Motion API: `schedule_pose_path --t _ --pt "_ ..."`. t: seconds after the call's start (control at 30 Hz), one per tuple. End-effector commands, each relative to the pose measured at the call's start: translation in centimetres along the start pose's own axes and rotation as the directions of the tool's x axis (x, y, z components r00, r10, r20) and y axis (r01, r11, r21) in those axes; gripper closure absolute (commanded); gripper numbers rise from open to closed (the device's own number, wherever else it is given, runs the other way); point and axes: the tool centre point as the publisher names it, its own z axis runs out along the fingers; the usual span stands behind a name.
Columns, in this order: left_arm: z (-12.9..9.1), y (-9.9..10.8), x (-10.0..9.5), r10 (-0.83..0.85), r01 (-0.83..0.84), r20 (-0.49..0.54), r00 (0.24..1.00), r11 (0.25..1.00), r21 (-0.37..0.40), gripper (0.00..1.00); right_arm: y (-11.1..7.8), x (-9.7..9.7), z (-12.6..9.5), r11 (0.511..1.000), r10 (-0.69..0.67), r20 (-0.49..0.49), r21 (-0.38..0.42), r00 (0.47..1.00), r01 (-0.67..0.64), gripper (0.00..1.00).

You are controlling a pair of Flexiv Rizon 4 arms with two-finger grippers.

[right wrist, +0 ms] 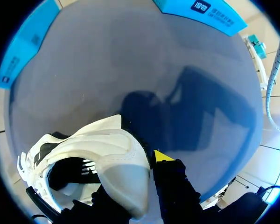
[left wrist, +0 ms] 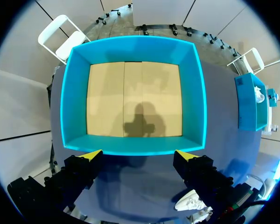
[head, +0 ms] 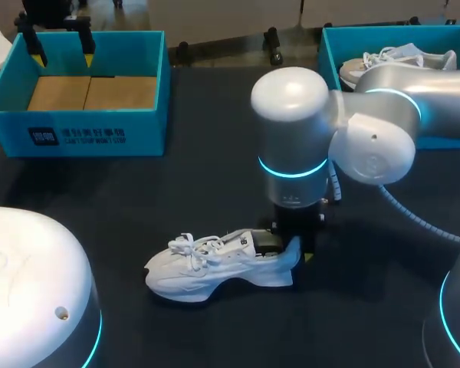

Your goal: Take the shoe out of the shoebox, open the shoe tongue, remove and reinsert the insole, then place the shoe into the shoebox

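A white sneaker lies on its sole on the dark table, toe to the left, laces loose. My right gripper comes down at its heel and is shut on the heel wall. In the right wrist view one yellow-tipped finger is outside the heel of the sneaker, while the other is hidden inside it. An empty blue shoebox with a cardboard floor stands at the back left. My left gripper hangs open over its near side. The left wrist view looks down into the shoebox past the gripper.
A second blue box at the back right holds another white shoe. My right arm's big joint hangs over the table's middle. A rounded white part of my left arm fills the front left corner.
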Motion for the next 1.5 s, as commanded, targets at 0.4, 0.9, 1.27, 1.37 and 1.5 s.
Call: schedule_pose_path --t 0.4,0.9,1.27,1.37,1.5 --pt "-0.1 0.0 0.0 0.0 0.0 0.001 1.0 1.0 -0.001 0.0 0.4 0.4 0.1 0.874 0.485 0.013 -0.025 0.874 -0.485 1.0" --pt "-0.1 0.0 0.0 0.0 0.0 0.001 1.0 1.0 -0.001 0.0 0.7 0.1 0.8 0.826 0.564 0.035 -0.033 0.825 -0.563 1.0" --pt "-0.1 0.0 0.0 0.0 0.0 0.001 1.0 1.0 -0.001 0.0 1.5 -0.3 0.6 0.791 0.612 0.038 -0.05 0.79 -0.61 1.0" --pt "-0.1 0.0 0.0 0.0 0.0 0.001 1.0 1.0 -0.001 0.0 1.6 -0.3 0.8 0.781 0.624 0.035 -0.047 0.78 -0.623 1.0" --pt "-0.1 0.0 0.0 0.0 0.0 0.001 1.0 1.0 -0.001 0.0 1.6 -0.2 1.1 0.76 0.65 0.05 -0.046 0.758 -0.649 1.0"
